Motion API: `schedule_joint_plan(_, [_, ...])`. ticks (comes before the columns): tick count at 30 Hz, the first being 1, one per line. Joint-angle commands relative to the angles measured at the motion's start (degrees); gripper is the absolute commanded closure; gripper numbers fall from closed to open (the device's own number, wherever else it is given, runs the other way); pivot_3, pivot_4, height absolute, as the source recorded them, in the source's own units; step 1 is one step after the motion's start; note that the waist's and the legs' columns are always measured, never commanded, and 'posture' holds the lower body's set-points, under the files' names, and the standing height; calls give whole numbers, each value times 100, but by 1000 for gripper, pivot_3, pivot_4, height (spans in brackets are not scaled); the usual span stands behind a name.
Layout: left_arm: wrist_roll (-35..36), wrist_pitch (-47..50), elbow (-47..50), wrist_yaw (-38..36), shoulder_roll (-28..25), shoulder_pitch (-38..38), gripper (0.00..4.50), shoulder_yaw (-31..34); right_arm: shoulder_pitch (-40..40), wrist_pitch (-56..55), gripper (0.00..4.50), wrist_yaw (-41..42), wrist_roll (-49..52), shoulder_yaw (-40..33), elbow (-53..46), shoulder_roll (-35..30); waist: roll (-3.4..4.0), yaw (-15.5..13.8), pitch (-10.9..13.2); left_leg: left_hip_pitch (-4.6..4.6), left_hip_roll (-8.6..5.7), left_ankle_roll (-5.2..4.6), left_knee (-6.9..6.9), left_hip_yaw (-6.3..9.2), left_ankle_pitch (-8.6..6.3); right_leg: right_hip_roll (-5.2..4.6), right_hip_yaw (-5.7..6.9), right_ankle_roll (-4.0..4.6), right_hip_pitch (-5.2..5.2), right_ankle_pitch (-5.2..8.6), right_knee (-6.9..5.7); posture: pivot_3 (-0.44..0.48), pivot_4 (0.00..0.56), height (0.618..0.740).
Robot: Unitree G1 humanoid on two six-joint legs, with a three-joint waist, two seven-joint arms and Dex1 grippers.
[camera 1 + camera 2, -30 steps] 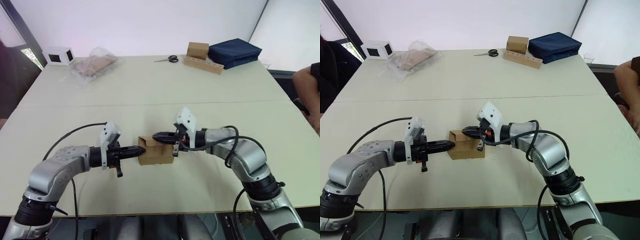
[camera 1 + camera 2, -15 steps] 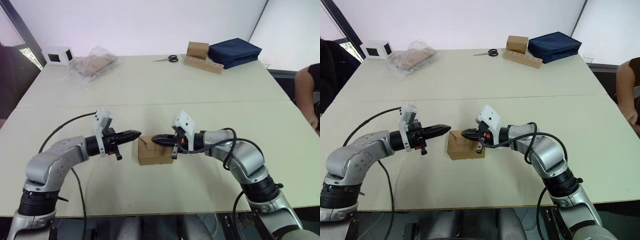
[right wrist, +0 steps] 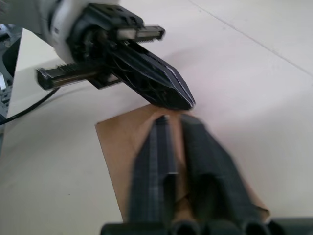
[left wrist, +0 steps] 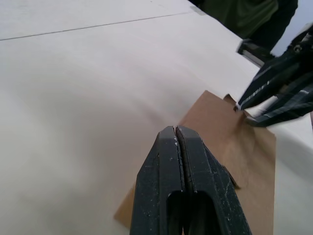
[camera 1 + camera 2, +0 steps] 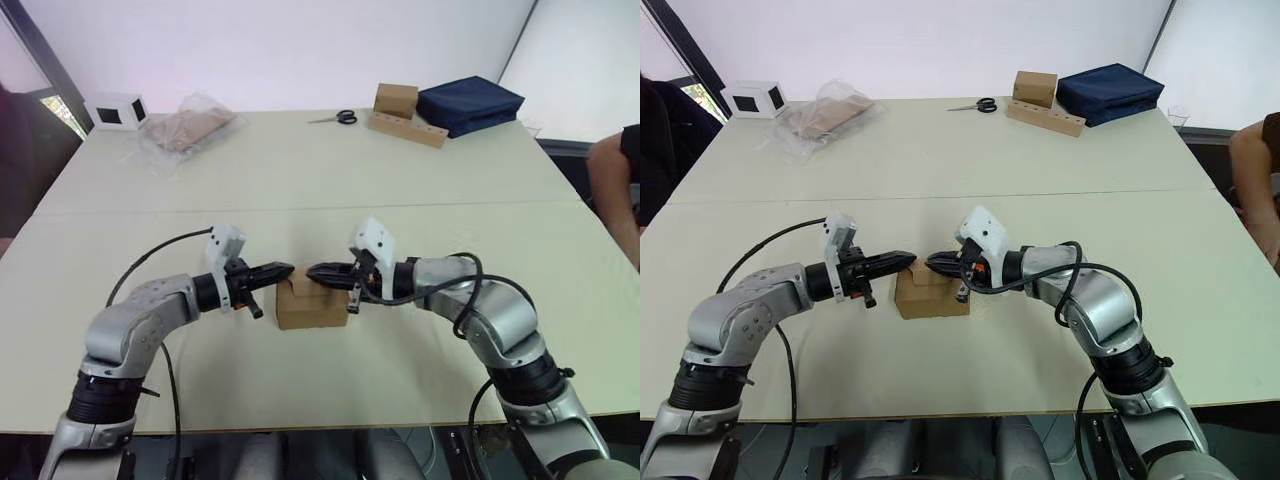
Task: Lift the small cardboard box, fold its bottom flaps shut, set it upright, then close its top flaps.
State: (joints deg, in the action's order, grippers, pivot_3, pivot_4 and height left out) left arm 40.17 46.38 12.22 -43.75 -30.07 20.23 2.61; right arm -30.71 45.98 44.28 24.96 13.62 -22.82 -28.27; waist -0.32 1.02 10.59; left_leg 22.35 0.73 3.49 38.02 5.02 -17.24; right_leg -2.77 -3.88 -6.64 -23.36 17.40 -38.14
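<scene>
Beige table (image 5: 300, 180), small cardboard box (image 5: 308, 308), left hand (image 5: 288, 269) pressed together, right hand (image 5: 312, 272) slightly spread above it

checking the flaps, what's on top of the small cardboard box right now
Both grippers' tips sit over the small cardboard box: the left gripper, jaws shut, and the right gripper, jaws slightly apart. The top flaps lie folded down. The box's inside is covered.

Pale table (image 5: 300, 190) with small cardboard box (image 5: 308, 308), scissors (image 5: 338, 118), white box (image 5: 118, 109), plastic bag (image 5: 185, 126).
</scene>
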Motion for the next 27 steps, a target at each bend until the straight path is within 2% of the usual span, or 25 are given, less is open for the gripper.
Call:
schedule_joint_plan(1, [144, 96, 166, -22, -8, -1, 4500, 82, 9, -86, 2536, 37, -92, 22, -415, -216, 0, 7, 0, 0, 0, 0, 0, 0, 0, 0, 0, 0, 0, 0, 0, 0, 150, 740])
schedule_joint_plan(13, [117, 132, 104, -25, 2, -29, 4500, 57, -3, -590, 2536, 115, -918, 683, -344, -553, 0, 6, 0, 0, 0, 0, 0, 0, 0, 0, 0, 0, 0, 0, 1, 0, 150, 740])
schedule_joint_plan(27, [131, 146, 204, 33, 54, -131, 4500, 27, -34, -1146, 2536, -52, -1707, 854, 29, -468, 0, 3, 0, 0, 0, 1, 0, 0, 1, 0, 0, 0, 0, 0, 1, 0, 150, 740])
